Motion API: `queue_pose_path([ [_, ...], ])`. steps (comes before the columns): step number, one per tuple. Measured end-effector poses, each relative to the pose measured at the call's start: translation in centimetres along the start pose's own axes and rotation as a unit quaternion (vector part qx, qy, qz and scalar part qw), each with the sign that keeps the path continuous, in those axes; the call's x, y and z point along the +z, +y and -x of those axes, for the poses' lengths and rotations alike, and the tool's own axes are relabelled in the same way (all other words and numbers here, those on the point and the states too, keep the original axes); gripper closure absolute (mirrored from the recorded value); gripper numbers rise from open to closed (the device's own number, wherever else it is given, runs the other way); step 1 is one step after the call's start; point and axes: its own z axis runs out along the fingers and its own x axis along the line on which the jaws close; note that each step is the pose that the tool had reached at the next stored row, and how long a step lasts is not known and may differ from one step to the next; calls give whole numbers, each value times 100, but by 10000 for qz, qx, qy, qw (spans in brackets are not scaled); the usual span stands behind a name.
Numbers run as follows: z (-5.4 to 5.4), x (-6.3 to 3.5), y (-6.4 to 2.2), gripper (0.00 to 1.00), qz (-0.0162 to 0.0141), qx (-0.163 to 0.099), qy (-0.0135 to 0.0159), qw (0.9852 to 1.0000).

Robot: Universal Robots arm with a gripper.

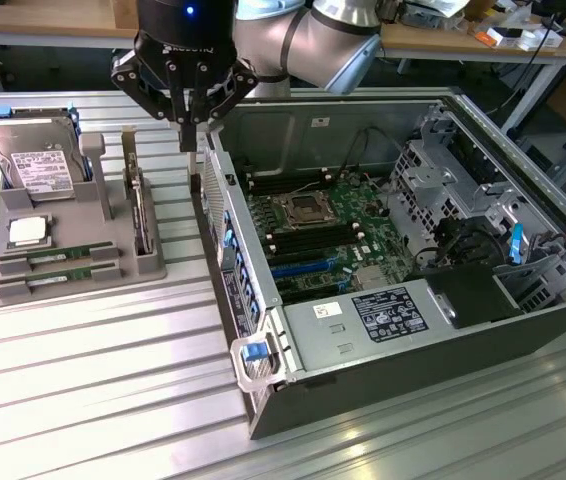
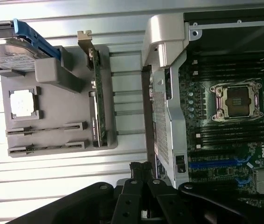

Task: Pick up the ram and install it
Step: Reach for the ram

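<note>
- Exterior view: pincer [image 1: 191, 145] hangs point-down from the arm, its two fingers pressed together with nothing between them.
- Its tips stand above the ribbed metal table [image 1: 113, 380], over the strip between the grey tray [image 1: 73, 285] and the open computer case [image 1: 393, 390]. They are close to the case's rear wall.
- The tray sits off to one side of the pincer, the case just beside it on the other.
- Inner ram stick [image 1: 60, 254] and outer ram stick [image 1: 58, 275] stand on edge in two parallel slots at the tray's near end, well apart from the pincer. Both are green and neither is touched.
- Processor chip [image 1: 26, 231] lies next to the inner stick and hard drive [image 1: 35, 165] stands beyond it, both farther from the pincer than the upright card [image 1: 141, 210].
- The card is the tray item nearest the pincer.
- Motherboard [image 1: 323, 230] lies inside the case, its socket open.

- Wrist view: pincer [image 2: 141, 167] shows black fingertips meeting, empty.
- The tips sit over the table [image 2: 127, 154] just beside the case wall [image 2: 162, 93].
- Inner ram stick [image 2: 45, 128] and outer ram stick [image 2: 45, 148] rest in their tray [image 2: 57, 93] slots, seen edge-on, away from the fingertips.
- Card [image 2: 99, 102] stands between the sticks and the pincer's line.
- Processor chip [image 2: 24, 102] and hard drive [image 2: 10, 51] lie farther out; motherboard [image 2: 237, 100] lies on the case side.
</note>
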Motion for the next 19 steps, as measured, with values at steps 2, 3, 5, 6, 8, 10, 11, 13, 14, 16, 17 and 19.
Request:
queue_pose_path([
  [2, -24, -1, -2, 89, 0, 0, 0, 10000],
  [3, -34, -1, -3, 89, 0, 0, 0, 10000],
  [5, -64, -2, -5, 89, 0, 0, 0, 10000],
  [6, -82, -2, -6, 89, 0, 0, 0, 10000],
  [8, -107, -3, -8, 89, 0, 0, 0, 10000],
  [10, -128, -3, -9, 89, 0, 0, 0, 10000],
  [11, -142, -4, -11, 89, 0, 0, 0, 10000],
  [13, -172, -5, -13, 89, 0, 0, 0, 10000],
  [14, -186, -5, -14, 89, 0, 0, 0, 10000],
  [16, -206, -6, -16, 89, 0, 0, 0, 10000],
  [17, -218, -6, -16, 89, 0, 0, 0, 10000],
  [19, -245, -7, -18, 89, 0, 0, 0, 10000],
])
